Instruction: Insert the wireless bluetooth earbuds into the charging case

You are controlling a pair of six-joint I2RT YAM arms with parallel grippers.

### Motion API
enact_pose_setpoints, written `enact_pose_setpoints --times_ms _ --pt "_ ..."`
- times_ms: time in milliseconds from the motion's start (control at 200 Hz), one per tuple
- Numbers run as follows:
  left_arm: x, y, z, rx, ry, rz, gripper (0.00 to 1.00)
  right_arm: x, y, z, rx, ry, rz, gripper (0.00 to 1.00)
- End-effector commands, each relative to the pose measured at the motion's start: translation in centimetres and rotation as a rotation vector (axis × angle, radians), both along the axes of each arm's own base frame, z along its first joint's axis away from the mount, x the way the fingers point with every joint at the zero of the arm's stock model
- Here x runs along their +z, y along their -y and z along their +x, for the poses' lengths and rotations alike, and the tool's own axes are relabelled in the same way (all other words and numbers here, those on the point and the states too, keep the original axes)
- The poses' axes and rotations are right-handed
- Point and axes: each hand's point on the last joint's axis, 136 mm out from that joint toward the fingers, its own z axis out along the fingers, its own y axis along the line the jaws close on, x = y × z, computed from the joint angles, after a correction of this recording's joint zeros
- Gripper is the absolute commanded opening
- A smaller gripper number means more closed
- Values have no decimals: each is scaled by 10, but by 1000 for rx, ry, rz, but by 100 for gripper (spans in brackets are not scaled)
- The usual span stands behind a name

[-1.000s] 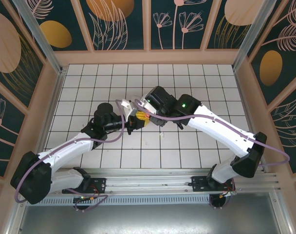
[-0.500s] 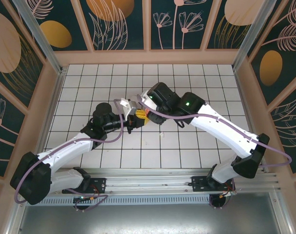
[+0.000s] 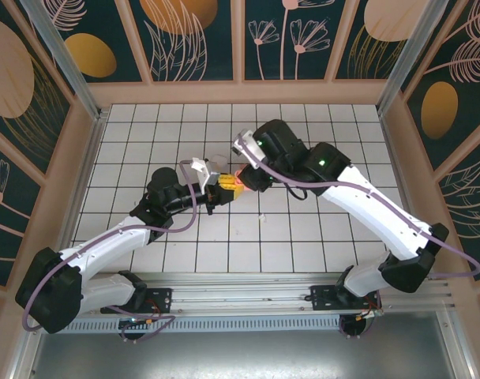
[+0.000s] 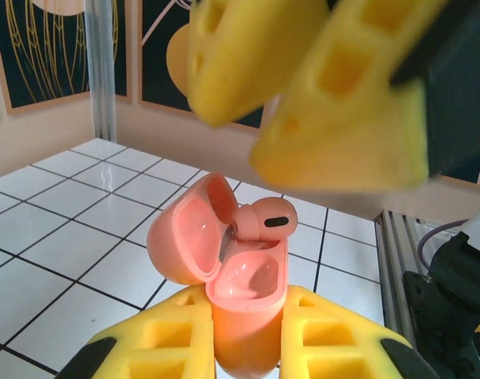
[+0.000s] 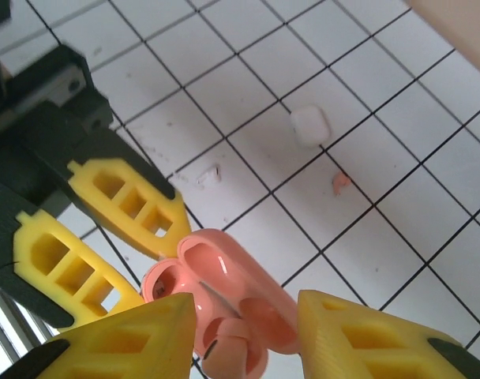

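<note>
Right fingers [image 4: 335, 103] had spread and lifted clear, empty, above charging case [image 4: 244, 316]. Left fingers [image 4: 323, 339] stayed clamped on case over counter [image 3: 145, 118] middle. Salmon earbud [image 4: 264, 225] sat in one well, possibly not fully seated. One down; other salmon earbud [image 5: 340, 182] lay on counter.

Left hand [image 3: 219, 187] clamped, right hand [image 3: 241, 179] parted — tips facing
</note>
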Motion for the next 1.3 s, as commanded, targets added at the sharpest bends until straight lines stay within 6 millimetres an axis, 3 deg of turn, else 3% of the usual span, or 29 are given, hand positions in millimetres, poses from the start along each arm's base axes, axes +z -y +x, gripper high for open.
enact_pose_setpoints --times_ms 0,135,275,450,646,1046,1296 --pt "13 1 -3 -11 35 -45 0 39 6 3 -41 16 150 38" --pt "15 1 -3 -11 34 -51 0 43 23 16 -124 44 175 36" --pt "17 1 0 -1 -11 -67 0 47 34 11 -135 81 250 34" --pt "14 4 8 21 -80 -49 0 39 29 -6 -88 59 375 38" --pt "15 4 10 30 -93 -56 0 21 20 -7 -84 9 403 45" --pt "19 4 1 -9 -71 -68 0 -2 6 -5 -23 -57 325 36" --pt "23 5 -5 -42 -49 -76 0 -10 8 -9 1 -87 311 35"
